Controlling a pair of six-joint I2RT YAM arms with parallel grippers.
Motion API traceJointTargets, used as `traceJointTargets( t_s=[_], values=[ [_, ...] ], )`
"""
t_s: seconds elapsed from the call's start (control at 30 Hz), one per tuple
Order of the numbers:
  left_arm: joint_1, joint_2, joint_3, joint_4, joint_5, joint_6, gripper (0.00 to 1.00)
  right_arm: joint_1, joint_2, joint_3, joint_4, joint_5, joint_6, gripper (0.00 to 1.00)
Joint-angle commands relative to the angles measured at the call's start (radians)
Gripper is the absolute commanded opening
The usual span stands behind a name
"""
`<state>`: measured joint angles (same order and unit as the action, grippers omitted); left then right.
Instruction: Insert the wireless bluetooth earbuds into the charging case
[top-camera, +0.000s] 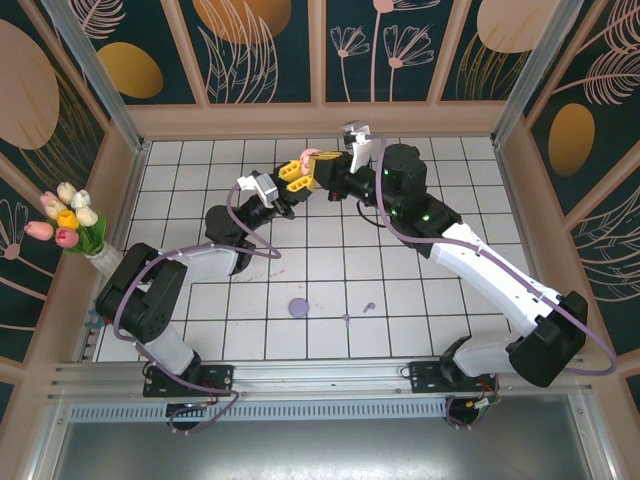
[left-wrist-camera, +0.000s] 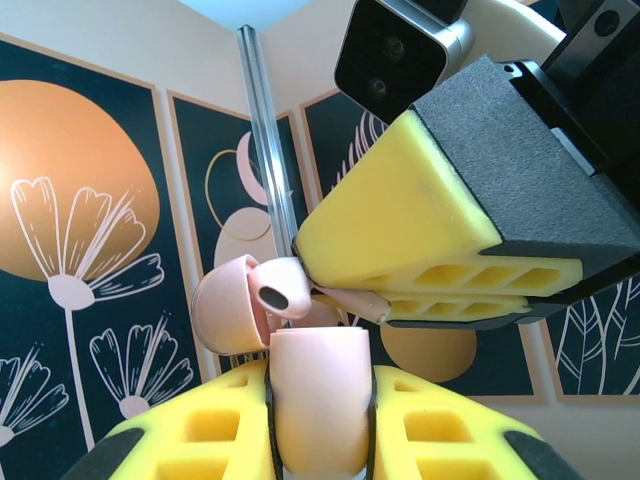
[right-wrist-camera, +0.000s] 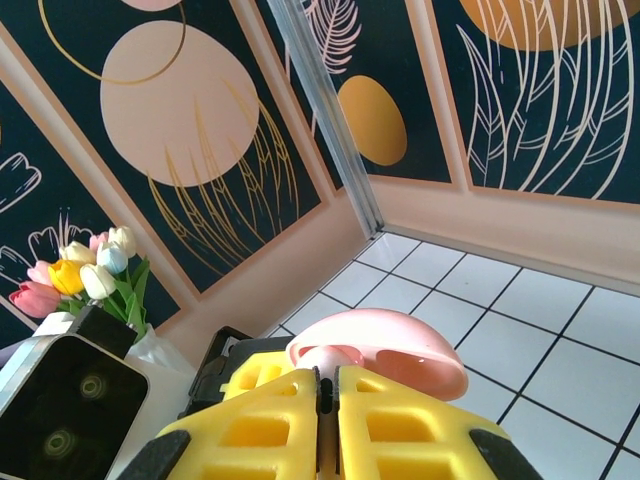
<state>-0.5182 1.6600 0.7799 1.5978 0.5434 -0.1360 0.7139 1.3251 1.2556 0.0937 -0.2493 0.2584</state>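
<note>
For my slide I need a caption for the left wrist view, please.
Left gripper holds the open pink case; right gripper holds a pink earbud at its opening.

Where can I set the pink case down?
Bare tiles: far left corner beyond the left arm; far right beside the right arm. Crowded: far middle, where left end effector holds the pink case and right end effector a pink earbud. Purple disc front middle.

bright, even overhead light; faint soft shadows; wrist views soft up close, sharper beyond
</note>
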Motion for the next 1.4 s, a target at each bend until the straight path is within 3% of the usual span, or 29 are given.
traceJointTargets(
  t_s=[0.0,0.67,1.03,1.37],
  values=[
    [-0.004,-0.006,0.011,0.111,0.010,-0.005,0.00,-0.008,-0.030,-0.008,0.081,-0.016,0.022,0.11],
    [-0.003,0.020,-0.021,0.082,-0.095,0.058,0.00,-0.013,-0.194,-0.173,0.090,0.027,0.112,0.10],
    [-0.003,-0.015,-0.085,0.051,-0.179,0.145,0.00,-0.039,-0.300,-0.454,0.075,0.107,0.239,0.10],
    [-0.003,-0.044,-0.110,0.046,-0.179,0.114,0.00,-0.079,-0.227,-0.697,0.205,0.147,0.355,0.09]
  ],
)
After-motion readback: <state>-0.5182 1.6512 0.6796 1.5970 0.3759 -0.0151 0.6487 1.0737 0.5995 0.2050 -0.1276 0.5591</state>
